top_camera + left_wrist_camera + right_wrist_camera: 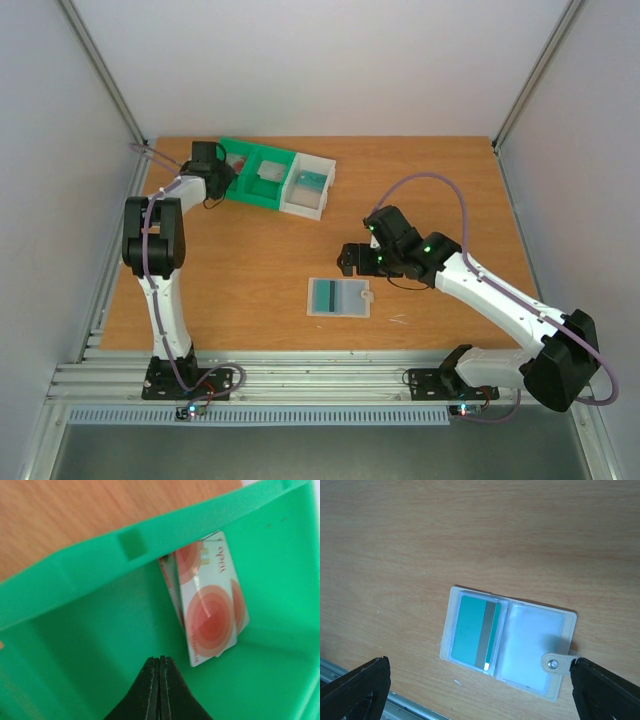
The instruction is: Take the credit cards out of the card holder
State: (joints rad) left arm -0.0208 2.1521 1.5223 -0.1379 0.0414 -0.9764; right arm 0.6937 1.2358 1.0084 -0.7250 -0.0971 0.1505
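While the card holder [339, 297] lies open and flat on the counter [440, 180], near its front edge and between the two arm bases, we see a teal card [470, 635] with a grey stripe inside its left panel. The right panel is see-through. A white tab [555, 664] with a metal snap sticks out from the holder's right edge. We find no readable lettering on the holder or the teal card.

Well apart from the holder, a white card [210, 610] printed with red-orange circles leans on edge in the leftmost green compartment of the tray [258, 198]. It bears a short word near one corner, turned sideways and too blurred for us to read. The line of fine print down one long edge is too small to tell. The edge of a second card [169, 582] shows just behind it.

The left tool [160, 680] hangs inside that compartment, just short of the white card, its fingers pressed together with nothing between them. The left arm [155, 240] rises along the counter's left edge, elbow high and wrist bent toward the tray. The right tool [347, 260] hovers by the holder's far edge, fingers spread wide and empty. The right arm [500, 295] stretches diagonally from its base to the counter's middle.
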